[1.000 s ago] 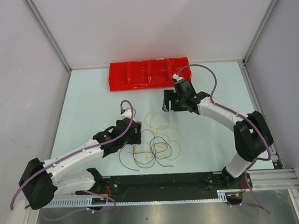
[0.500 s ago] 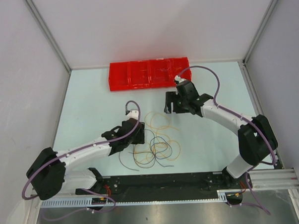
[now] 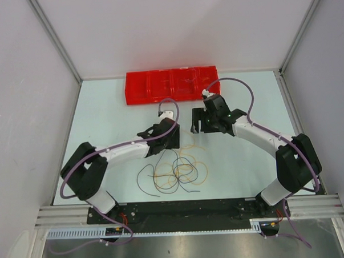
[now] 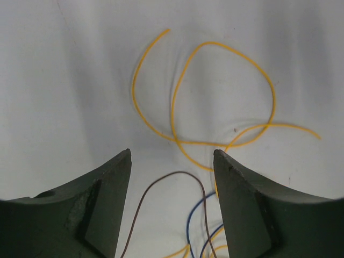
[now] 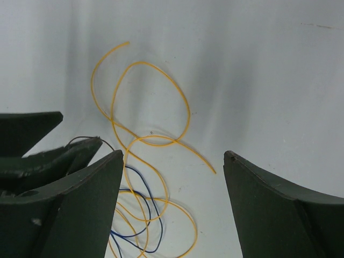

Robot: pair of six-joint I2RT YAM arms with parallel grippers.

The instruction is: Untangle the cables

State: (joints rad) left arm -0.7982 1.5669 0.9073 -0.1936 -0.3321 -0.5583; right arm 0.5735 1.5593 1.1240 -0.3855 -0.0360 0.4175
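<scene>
The cables (image 3: pixel 178 170) lie in a loose tangle of yellow, orange, dark blue and brown wires on the pale table. My left gripper (image 3: pixel 173 141) is open and empty, low over the far part of the tangle. In the left wrist view (image 4: pixel 172 156) a brown wire (image 4: pixel 177 173) and a blue wire (image 4: pixel 194 207) lie between its fingers, and a yellow loop (image 4: pixel 271 91) lies just ahead. My right gripper (image 3: pixel 197 124) is open and empty, just beyond the tangle. In the right wrist view (image 5: pixel 173 156) the same yellow loop (image 5: pixel 185 102) and blue loops (image 5: pixel 160 228) lie below it.
A red compartment tray (image 3: pixel 171 84) stands at the back of the table. The two grippers are close together; the left gripper's fingers (image 5: pixel 64 156) show at the left of the right wrist view. Grey walls enclose the table on three sides.
My left arm has reached forward and to the right, from the tangle's left edge to over the far yellow loop. My right gripper has shifted slightly. Both stay open.
</scene>
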